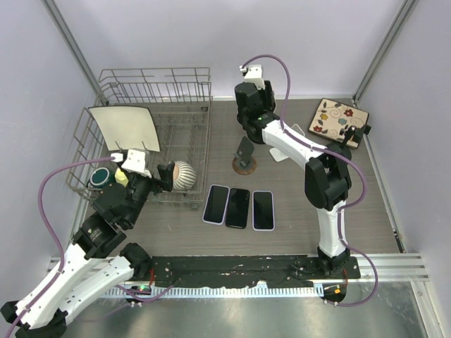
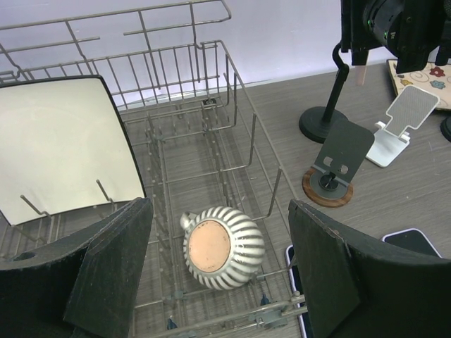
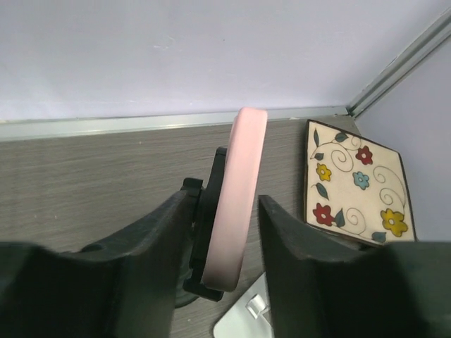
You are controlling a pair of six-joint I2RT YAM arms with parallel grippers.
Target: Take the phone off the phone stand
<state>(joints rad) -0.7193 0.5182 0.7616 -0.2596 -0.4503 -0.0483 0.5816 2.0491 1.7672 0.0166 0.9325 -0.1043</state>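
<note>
1. Pink and seen edge-on in the right wrist view, the phone (image 3: 236,204) stands upright in the phone stand (image 3: 206,218) at the far side of the desk (image 3: 91,183), near a flowered tile (image 3: 356,183). The stand's black cradle backs it, which keeps it on edge.
2. My right tool (image 3: 225,203) comes at it nearly level with one finger on each side, so a squeeze lands on the phone's broad faces. The fingers sit close in, but I cannot tell whether they pinch it yet.
3. The cradle lies between one finger and the phone. I judge a squeeze here may catch the cradle too.
4. My left tool (image 2: 218,211) is spread wide and holds nothing. It hangs over the dish rack (image 2: 232,91), above a striped bowl (image 2: 224,248) and well apart from the stand; I read that as parked out of the way.
5. Three other phones (image 1: 238,206) lie flat side by side on the desk nearer me, probably the drop-off row.
6. The phone is not yet out. The next move calls for a firm pinch and a straight lift, since nothing steadies the stand's base and it could tip.
</note>
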